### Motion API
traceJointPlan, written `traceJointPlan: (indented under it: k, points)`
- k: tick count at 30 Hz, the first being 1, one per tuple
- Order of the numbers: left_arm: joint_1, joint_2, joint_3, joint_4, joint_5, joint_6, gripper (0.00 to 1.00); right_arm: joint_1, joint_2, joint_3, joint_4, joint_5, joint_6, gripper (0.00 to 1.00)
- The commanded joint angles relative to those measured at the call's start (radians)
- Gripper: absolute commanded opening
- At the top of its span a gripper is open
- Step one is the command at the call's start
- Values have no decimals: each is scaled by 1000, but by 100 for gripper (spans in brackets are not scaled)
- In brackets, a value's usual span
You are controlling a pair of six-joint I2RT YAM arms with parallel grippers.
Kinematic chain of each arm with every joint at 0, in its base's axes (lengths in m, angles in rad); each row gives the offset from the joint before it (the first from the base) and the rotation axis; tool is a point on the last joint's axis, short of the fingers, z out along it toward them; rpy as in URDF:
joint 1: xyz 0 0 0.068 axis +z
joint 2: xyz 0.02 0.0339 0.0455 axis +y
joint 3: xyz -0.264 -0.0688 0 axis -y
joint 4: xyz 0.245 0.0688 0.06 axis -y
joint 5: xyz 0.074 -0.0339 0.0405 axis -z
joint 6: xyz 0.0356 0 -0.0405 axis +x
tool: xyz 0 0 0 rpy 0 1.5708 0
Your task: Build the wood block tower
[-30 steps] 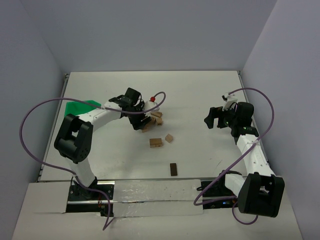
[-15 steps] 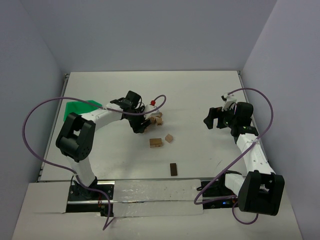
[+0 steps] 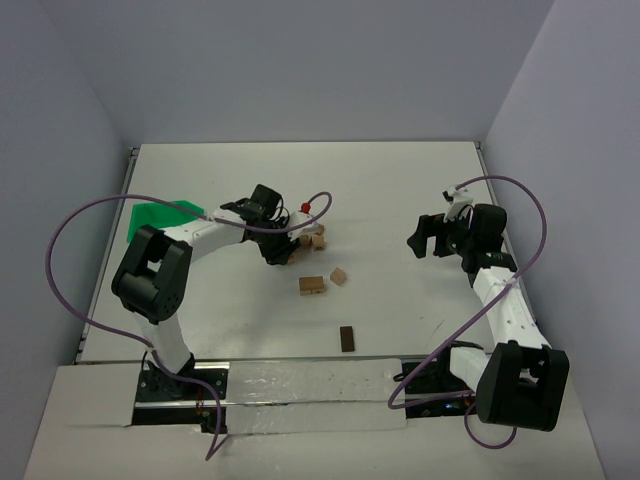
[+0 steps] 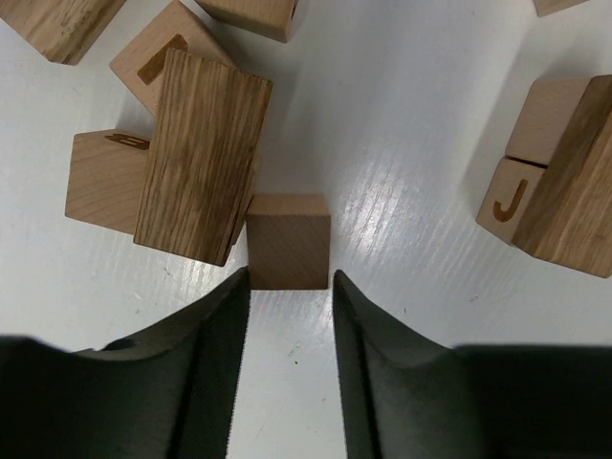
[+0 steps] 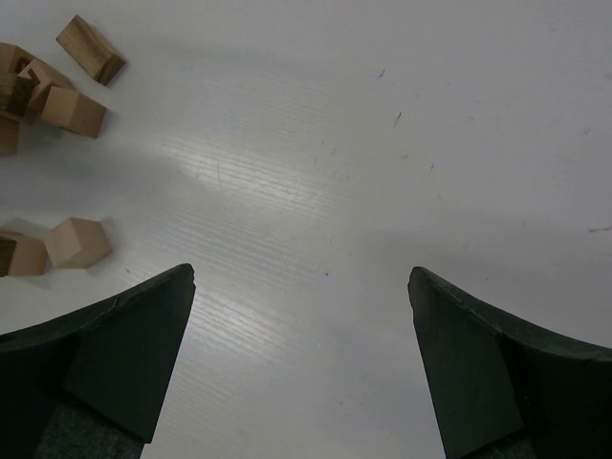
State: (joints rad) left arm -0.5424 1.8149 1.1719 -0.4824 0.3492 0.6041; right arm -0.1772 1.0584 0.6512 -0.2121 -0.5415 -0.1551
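Light-tan wood blocks [image 3: 315, 237] lie in a loose heap at mid-table. In the left wrist view one small cube [image 4: 288, 239] rests on the white table, and a long grained block [image 4: 201, 158] leans over two cubes beside it. My left gripper [image 4: 290, 277] is down at this heap [image 3: 284, 250]. Its jaws are narrowed to about the cube's width and its tips flank the cube's near corners, the cube still flat on the table. My right gripper [image 5: 301, 287] hangs wide open over bare table [image 3: 424, 238], holding nothing. No tower is in view.
Nearer the arms lie a small block pair [image 3: 311, 285], a single cube [image 3: 339, 275] and a dark brown block [image 3: 347, 339]. A long block leans on lettered cubes [image 4: 559, 191] at right in the left wrist view. A green bin [image 3: 160, 213] sits behind the left arm.
My left gripper has dropped onto the heap and drawn its jaws in around the small cube. The right arm has stayed still.
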Motion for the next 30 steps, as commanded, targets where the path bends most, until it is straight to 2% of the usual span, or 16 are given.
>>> traceJointPlan:
  k: [1,10,19,25,30]
  points:
    - [-6,-20,-12,54,19,-8,44,-4,3,51,1,-11,-9,100]
    - [-13,-52,-38,75,3,-13,29,-4,-5,50,0,-8,-8,100]
    - [-12,-171,-28,-11,45,-5,12,-4,-13,50,0,-12,-1,100]
    - [-24,-246,-22,-58,72,-14,9,-4,-12,50,3,-13,-1,100]
    - [-84,-304,-21,-104,69,2,9,-4,-9,51,3,-15,-1,100]
